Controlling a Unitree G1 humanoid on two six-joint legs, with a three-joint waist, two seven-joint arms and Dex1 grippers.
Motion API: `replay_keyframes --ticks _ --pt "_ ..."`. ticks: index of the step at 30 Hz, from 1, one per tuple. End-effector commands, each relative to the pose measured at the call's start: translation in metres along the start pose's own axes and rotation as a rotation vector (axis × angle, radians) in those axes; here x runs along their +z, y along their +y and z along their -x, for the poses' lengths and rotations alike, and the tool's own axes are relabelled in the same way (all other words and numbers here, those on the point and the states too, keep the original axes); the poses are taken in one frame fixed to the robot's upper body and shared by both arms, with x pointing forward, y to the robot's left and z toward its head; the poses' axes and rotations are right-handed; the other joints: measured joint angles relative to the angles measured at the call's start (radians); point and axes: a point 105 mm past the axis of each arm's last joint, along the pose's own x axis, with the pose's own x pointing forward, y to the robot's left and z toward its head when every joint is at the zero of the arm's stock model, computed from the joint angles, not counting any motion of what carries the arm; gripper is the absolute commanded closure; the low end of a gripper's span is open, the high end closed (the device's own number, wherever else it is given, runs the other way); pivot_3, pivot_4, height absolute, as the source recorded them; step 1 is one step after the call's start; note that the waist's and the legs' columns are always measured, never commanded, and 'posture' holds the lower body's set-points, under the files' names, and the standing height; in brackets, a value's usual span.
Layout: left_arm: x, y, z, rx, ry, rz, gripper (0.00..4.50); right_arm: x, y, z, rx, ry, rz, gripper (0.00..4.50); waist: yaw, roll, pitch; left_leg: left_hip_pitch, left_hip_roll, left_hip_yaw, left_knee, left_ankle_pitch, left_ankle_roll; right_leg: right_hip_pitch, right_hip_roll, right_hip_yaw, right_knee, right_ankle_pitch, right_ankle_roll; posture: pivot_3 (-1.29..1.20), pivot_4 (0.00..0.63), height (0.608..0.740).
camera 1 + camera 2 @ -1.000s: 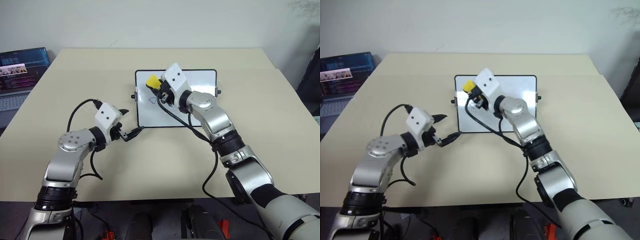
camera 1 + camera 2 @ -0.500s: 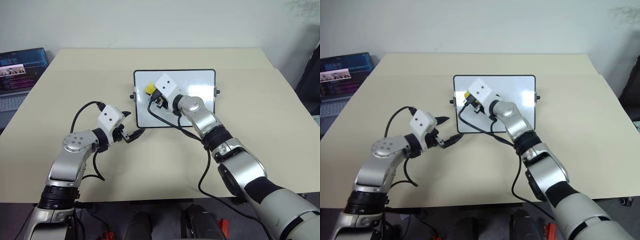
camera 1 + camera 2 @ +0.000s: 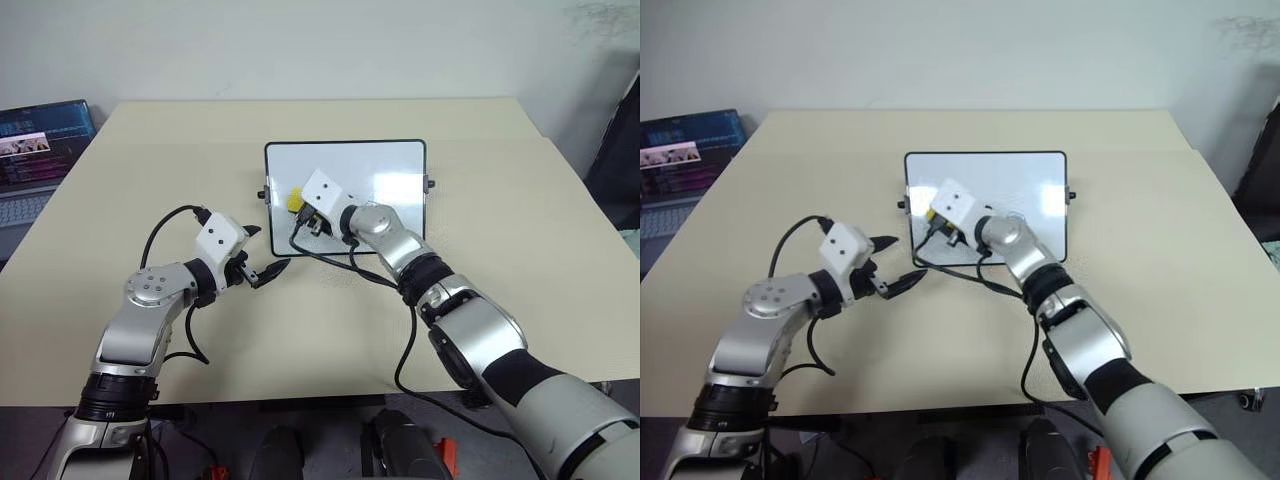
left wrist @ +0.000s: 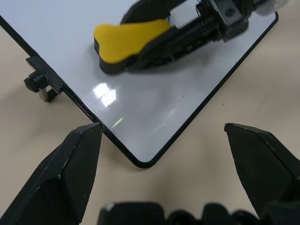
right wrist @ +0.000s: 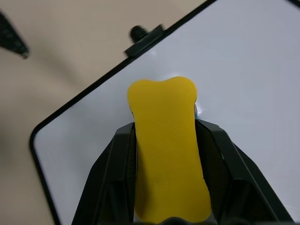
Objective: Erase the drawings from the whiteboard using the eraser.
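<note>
The eraser [image 5: 166, 150], a yellow block with a dark base, sits clamped between the two black fingers of the right gripper [image 5: 165, 140], one finger pressed against each long side, its rounded end sticking out past the fingertips. Beneath it lies the whiteboard [image 3: 390, 165], flat on the tan table [image 3: 560, 260]; in the left wrist view the eraser's dark base seems to rest on the white surface, though actual contact cannot be told for sure. The eraser is over the part of the board nearest the robot's left, close to the black side knob [image 5: 145, 37] on that edge and not far from the board's rounded near corner [image 4: 143, 164]. A faint blue mark of the drawings [image 3: 1013, 214] shows on the board just beside the right arm's wrist; the rest of them cannot be made out, as the arm and its white wrist housing [image 3: 324, 188] cover much of that area. A bright glare patch [image 3: 397, 188] lies on the board to the right of the right gripper. The left gripper [image 4: 164, 140] hovers just off the board's near left corner with its fingers spread wide and nothing between them, one fingertip [image 4: 91, 133] at the board's edge. A laptop [image 3: 35, 150] stands well apart beyond the table's left edge.
</note>
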Motion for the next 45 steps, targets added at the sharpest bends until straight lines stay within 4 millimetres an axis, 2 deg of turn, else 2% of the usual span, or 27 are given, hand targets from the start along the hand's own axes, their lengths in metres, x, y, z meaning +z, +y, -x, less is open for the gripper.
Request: replay_keyframes --ticks 1,3,7,11,17,20,30,34,37,42,45 --pt "0.015 0.006 0.004 0.019 -0.037 -0.048 0.0 -0.022 0.012 0.001 0.051 0.078 0.011 2.58 0.0 0.0 0.0 0.0 0.0 0.0 0.0 0.0 0.0 0.0 0.0 0.0 0.0 0.0 0.0 0.0 0.15 0.74" --pt "0.016 0.006 0.004 0.019 -0.038 -0.05 0.0 -0.021 0.008 0.002 0.03 0.078 0.018 2.58 0.0 0.0 0.0 0.0 0.0 0.0 0.0 0.001 0.0 0.0 0.0 0.0 0.0 0.0 0.0 0.0 0.15 0.74" --pt "0.016 0.006 0.002 0.017 -0.041 -0.053 0.0 -0.02 -0.016 0.007 -0.072 0.098 0.032 2.58 0.001 0.0 0.0 0.0 0.0 -0.002 0.0 0.001 0.0 0.0 0.0 -0.001 0.0 0.0 -0.001 0.0 0.15 0.74" --pt "0.018 0.007 0.001 0.016 -0.043 -0.057 0.0 -0.022 -0.048 0.019 -0.186 0.15 0.083 2.58 0.008 0.0 0.0 0.0 0.0 -0.003 0.0 0.004 -0.003 0.0 0.0 -0.002 0.0 0.001 -0.001 0.0 0.15 0.74" --pt "0.018 0.007 0.001 0.013 -0.043 -0.058 0.0 -0.026 -0.074 0.036 -0.236 0.213 0.155 2.58 0.012 -0.001 0.0 0.0 -0.001 -0.003 0.0 0.005 -0.003 0.002 0.0 -0.002 0.0 0.001 -0.001 0.0 0.15 0.74" --pt "0.018 0.007 -0.001 0.009 -0.045 -0.058 0.0 -0.02 -0.07 0.034 -0.198 0.196 0.167 2.58 0.012 -0.001 0.0 0.0 -0.001 -0.003 0.0 0.005 -0.003 0.002 0.0 -0.002 0.0 0.001 -0.001 0.0 0.15 0.74" --pt "0.018 0.007 -0.003 0.004 -0.047 -0.057 0.0 -0.01 -0.008 0.016 0.061 0.165 0.196 2.58 -0.002 -0.001 0.0 -0.001 0.0 -0.004 -0.001 0.005 -0.003 0.0 0.0 -0.002 0.0 0.001 -0.001 0.0 0.15 0.74" --pt "0.018 0.007 -0.003 0.004 -0.047 -0.057 0.0 -0.011 0.002 0.017 0.102 0.185 0.225 2.58 -0.001 -0.001 0.0 -0.001 0.0 -0.004 -0.001 0.005 -0.003 0.0 0.0 -0.002 0.0 0.001 -0.001 0.0 0.15 0.74" --pt "0.018 0.008 -0.004 0.003 -0.047 -0.057 0.0 -0.011 -0.007 0.018 0.056 0.199 0.223 2.58 0.0 -0.001 0.0 -0.001 0.0 -0.004 -0.001 0.005 -0.003 0.0 0.0 -0.003 -0.001 0.001 -0.001 0.0 0.15 0.74" --pt "0.018 0.008 -0.004 0.003 -0.048 -0.059 0.0 -0.01 -0.045 0.026 -0.124 0.235 0.186 2.58 0.001 -0.001 0.0 -0.001 0.0 -0.004 -0.001 0.005 -0.003 0.0 0.0 -0.003 0.0 0.001 -0.001 0.0 0.15 0.74" --pt "0.018 0.009 -0.004 0.004 -0.05 -0.061 0.0 -0.007 -0.062 0.029 -0.199 0.243 0.178 2.58 0.002 -0.001 -0.001 -0.001 0.0 -0.004 -0.001 0.005 -0.003 0.0 0.0 -0.003 -0.001 0.001 -0.001 0.0 0.15 0.74"
